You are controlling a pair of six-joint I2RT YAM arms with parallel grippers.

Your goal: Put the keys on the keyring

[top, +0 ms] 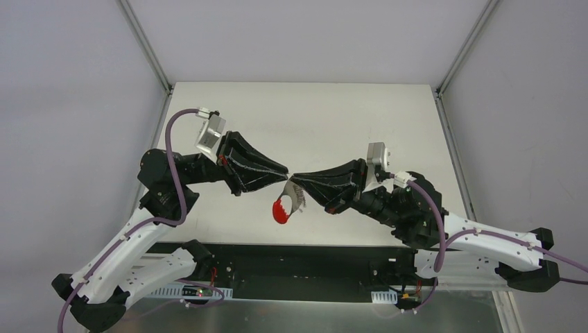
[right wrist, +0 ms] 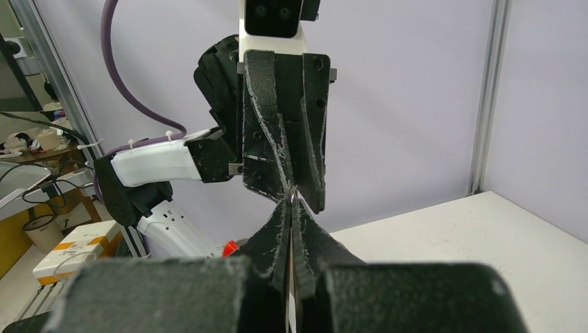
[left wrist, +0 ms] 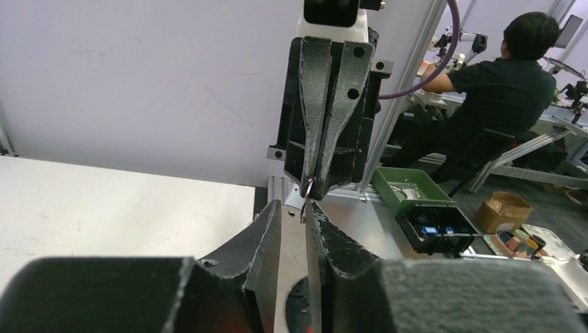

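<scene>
place: robotics lab | signs: white panel walls (top: pixel 291 35), aluminium frame post (top: pixel 145 45), seated worker (left wrist: pixel 499 90) at neighbouring bench

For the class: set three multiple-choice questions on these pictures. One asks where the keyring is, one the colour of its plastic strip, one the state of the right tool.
1. Where is the keyring in the top view?
A. At the table's far left corner.
B. Just under the tip of the right tool.
C. On the left arm's base.

2. What colour is its plastic strip?
A. Green.
B. Red.
C. Yellow.

3. How does the right tool stand?
A. Wide open.
B. Out of view.
C. Shut.

Answers:
1. B, the rings sit right beneath that tip.
2. B, the strip is plainly red.
3. C, its fingers press together with no gap.
</scene>
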